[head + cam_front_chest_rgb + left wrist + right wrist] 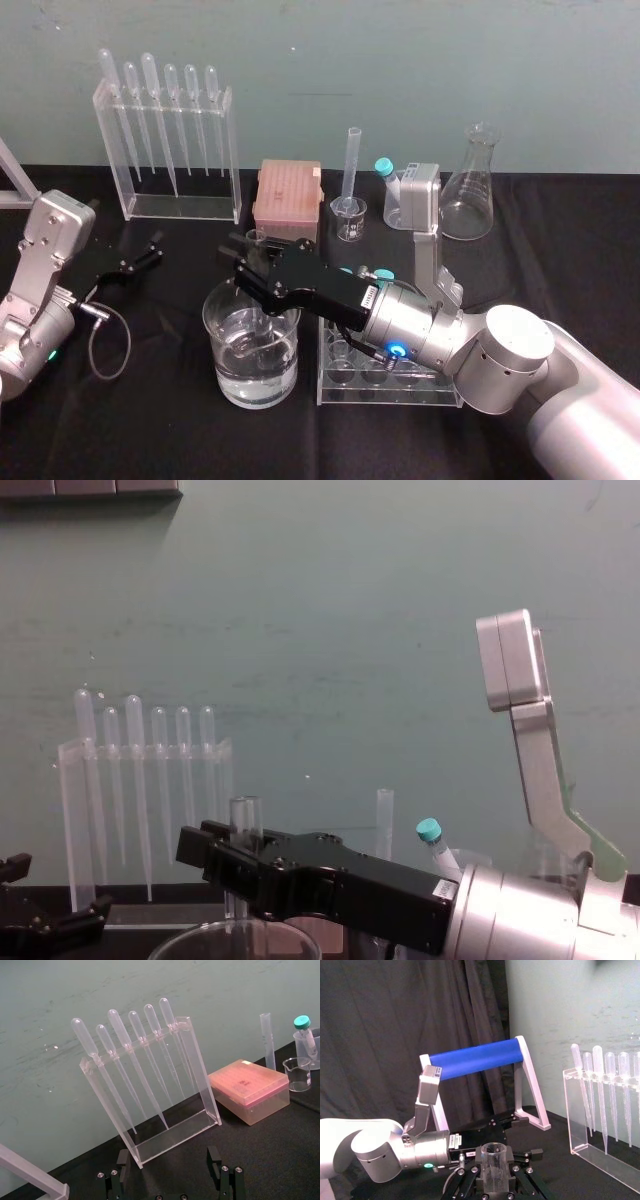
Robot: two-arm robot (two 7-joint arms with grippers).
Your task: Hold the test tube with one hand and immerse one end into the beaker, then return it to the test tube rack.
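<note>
black table (150, 430), right jaws clamp test tube (494, 1170)

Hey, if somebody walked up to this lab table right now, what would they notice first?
The right gripper reaches across the middle of the table, its jaws shut on the test tube, whose lower end dips into the beaker of water. Behind on the left stands a row of six bulb-topped pipettes, and the left gripper rests open near the table's left edge.
</note>
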